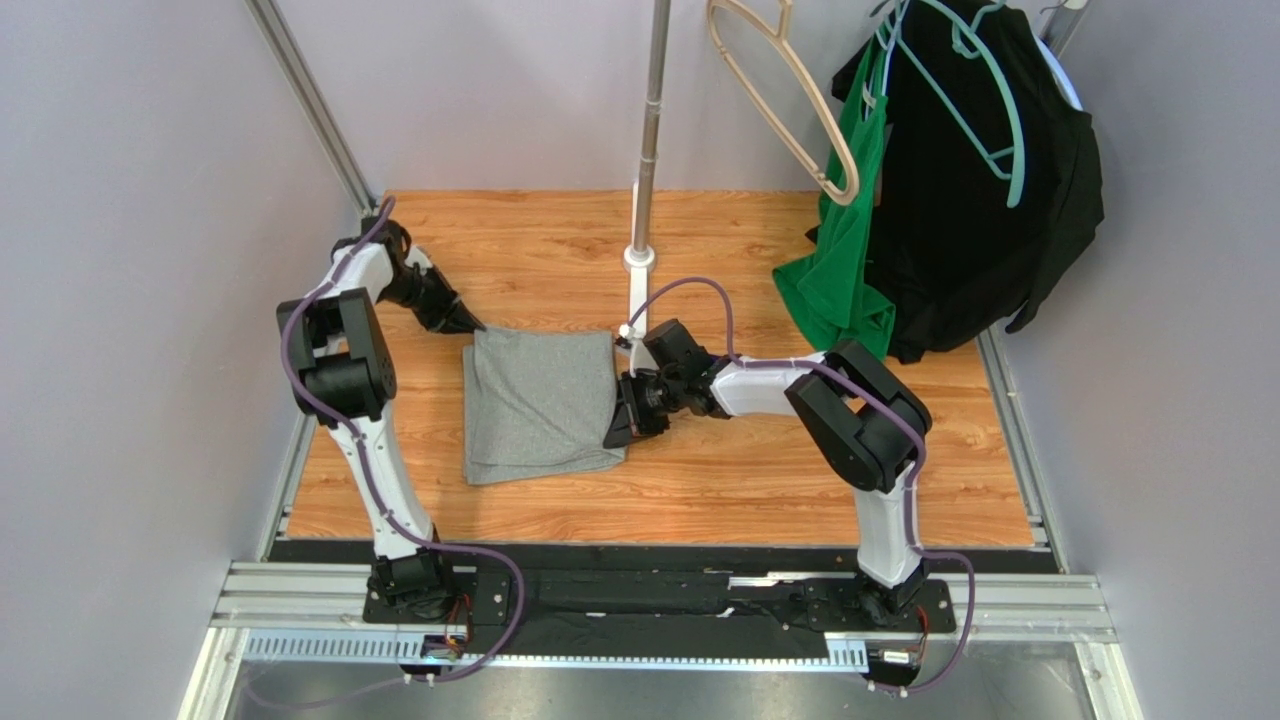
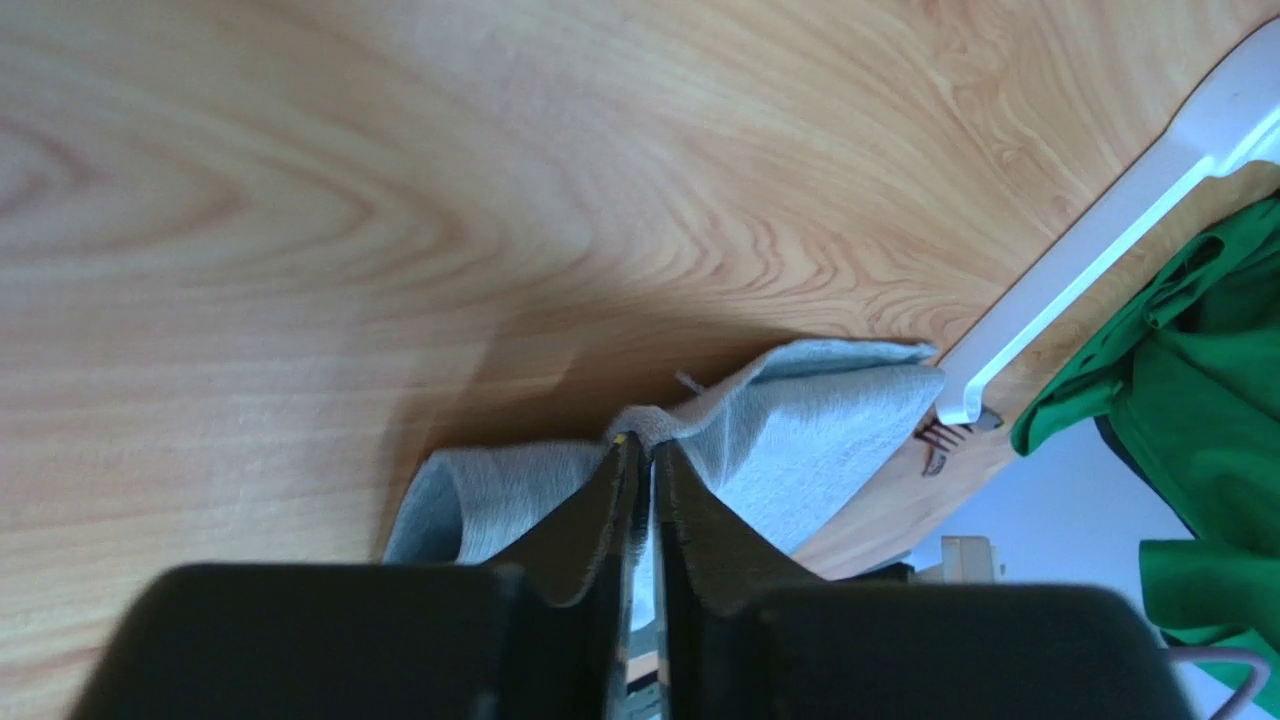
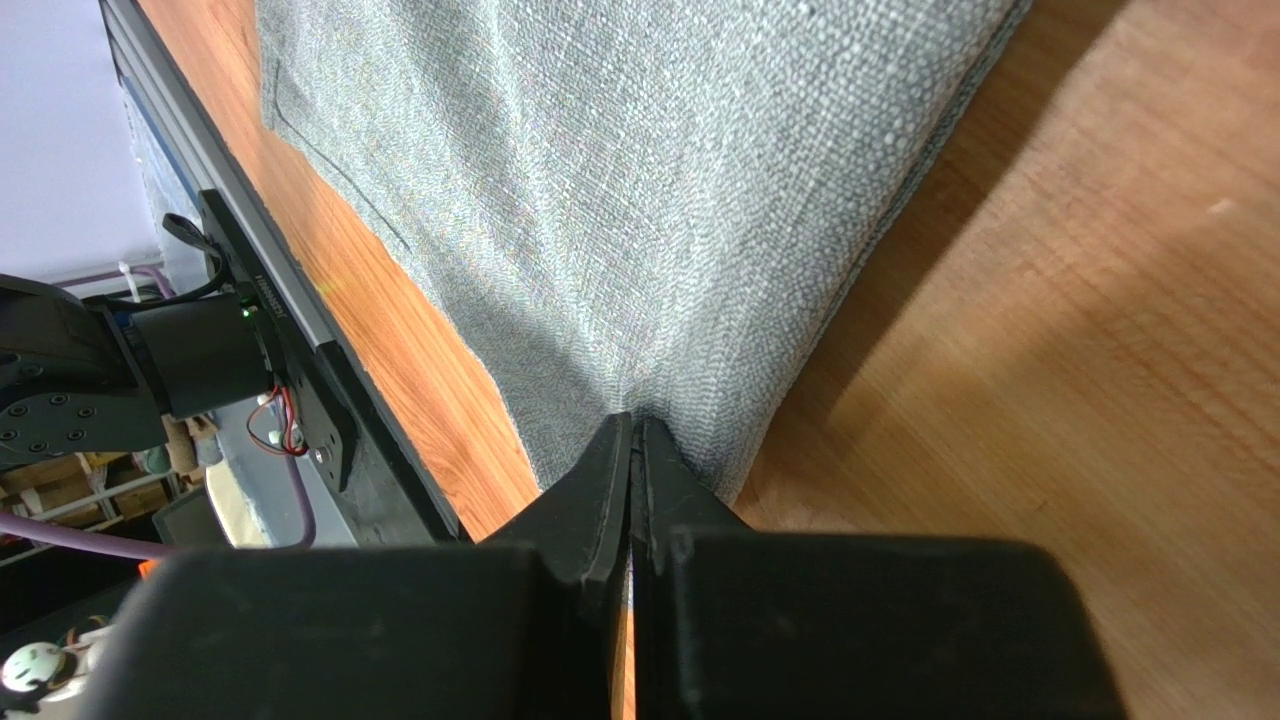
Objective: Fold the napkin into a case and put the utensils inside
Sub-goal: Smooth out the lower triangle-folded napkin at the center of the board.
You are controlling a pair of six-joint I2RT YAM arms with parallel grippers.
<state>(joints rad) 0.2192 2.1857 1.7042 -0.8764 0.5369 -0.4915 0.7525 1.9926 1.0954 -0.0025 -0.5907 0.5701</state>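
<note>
**A:** Napkin (image 1: 541,402), position?

**B:** On the wooden table (image 1: 751,480), left of centre, between the arms. It is a broad rectangle, not yet a narrow case.

**A:** Claws?

**B:** Left gripper (image 2: 640,444): fingers pinched on the far-left corner, cloth bunched. Right gripper (image 3: 631,428): fingers pinched on the right edge.

**A:** Step?

**B:** Judged a fold in hand. The next move calls for the left arm to let go and move to the near-left part of the napkin while the right stays at the right edge. Utensils are not in view.

**A:** Writing?

**B:** None legible. A dark mark (image 2: 935,446) sits by the white bracket (image 2: 1112,225), too small to read.
</note>
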